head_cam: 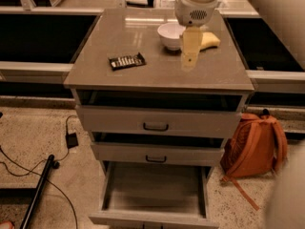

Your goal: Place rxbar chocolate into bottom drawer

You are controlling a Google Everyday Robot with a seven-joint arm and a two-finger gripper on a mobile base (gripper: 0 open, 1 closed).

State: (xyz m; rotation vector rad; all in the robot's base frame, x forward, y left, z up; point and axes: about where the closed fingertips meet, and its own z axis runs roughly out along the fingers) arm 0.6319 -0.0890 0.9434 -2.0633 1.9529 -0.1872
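The rxbar chocolate (127, 61), a flat black bar with pale lettering, lies on the left part of the grey cabinet top (143, 75). The bottom drawer (155, 187) is pulled out wide, and its grey floor is bare. My gripper (190, 51) hangs from the pale arm above the right-centre of the cabinet top. It is just in front of the white bowl and well to the right of the bar. It holds nothing that I can see.
A white bowl (169, 35) and a yellow sponge (210, 40) sit at the back right of the top. The two upper drawers (156, 123) stand slightly ajar. An orange backpack (255, 144) leans at the cabinet's right. Cables (28, 161) and a black pole (38, 190) lie on the floor at the left.
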